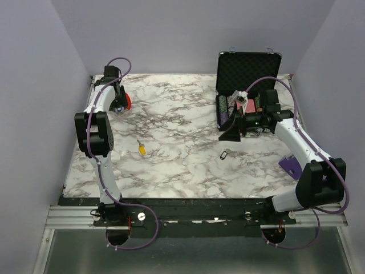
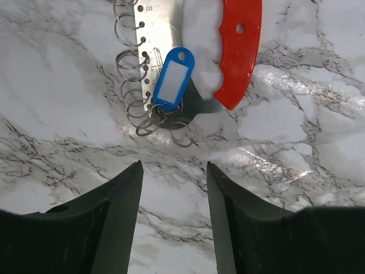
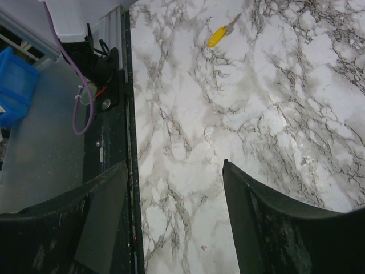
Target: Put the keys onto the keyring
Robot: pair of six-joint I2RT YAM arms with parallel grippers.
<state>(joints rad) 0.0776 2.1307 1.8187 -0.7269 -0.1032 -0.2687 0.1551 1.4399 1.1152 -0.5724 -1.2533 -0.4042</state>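
Left wrist view is showing the left pincer (image 2: 173,166) released, gripping nothing, near the keyring (image 2: 240,57), which is already carrying one blue tag (image 2: 174,77). The right pincer (image 3: 174,164) is hanging released too. A yellow item and a small black key tag are lying loose on the marble worktop (image 1: 182,125), so I judge most work is remaining. Lilac walls (image 1: 171,34) are enclosing it.

A black case (image 1: 248,67) stands open at the far right of the marbled desk (image 1: 182,108), its foam-lined lid upright. A purple block (image 1: 290,165) lies nearer than the case, by the desk's right edge. A blue bin (image 3: 11,85) sits off the desk, well apart from the case.
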